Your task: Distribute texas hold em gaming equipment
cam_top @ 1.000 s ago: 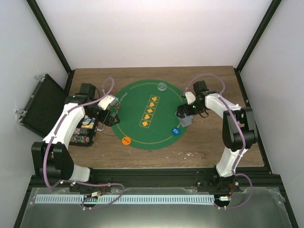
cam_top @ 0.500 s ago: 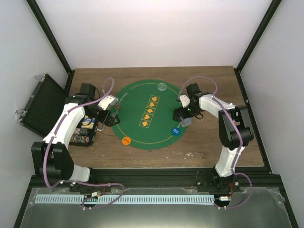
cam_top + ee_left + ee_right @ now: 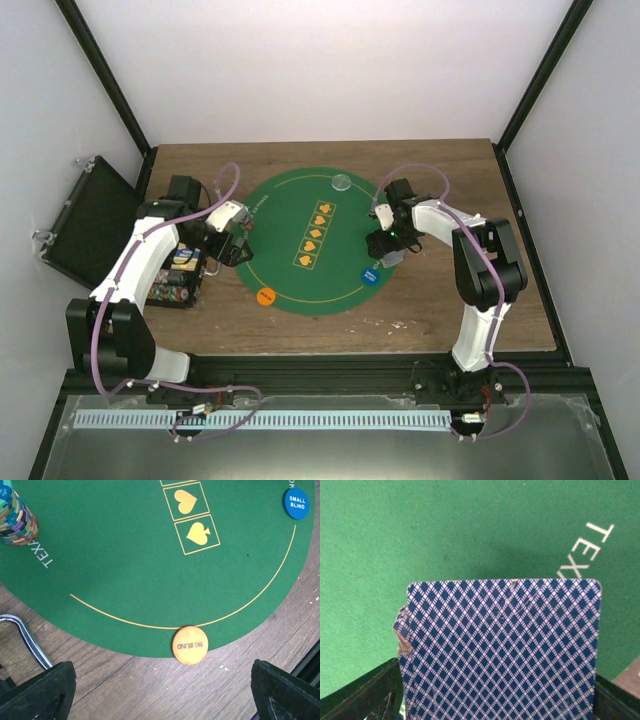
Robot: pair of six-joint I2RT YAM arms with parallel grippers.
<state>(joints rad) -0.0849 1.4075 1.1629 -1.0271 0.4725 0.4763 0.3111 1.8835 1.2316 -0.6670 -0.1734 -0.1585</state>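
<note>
Right wrist view: the right gripper (image 3: 495, 697) is closing on a deck of playing cards (image 3: 502, 650) between its two fingers; the blue diamond backs face the camera; the deck lies on the green felt mat (image 3: 445, 530), below white lettering. Left wrist view: the left gripper (image 3: 165, 692) stands wide with nothing between its fingers; the orange BIG BLIND disc (image 3: 189, 645) lies flat on the mat's edge, ahead of the gap and clear of both fingers; the blue SMALL BLIND disc (image 3: 296, 503) lies farther off at the rim; a chip stack (image 3: 15, 520) stands upper left. Top external view: the clear disc (image 3: 342, 183) lies at the mat's far edge, well apart from both grippers.
</note>
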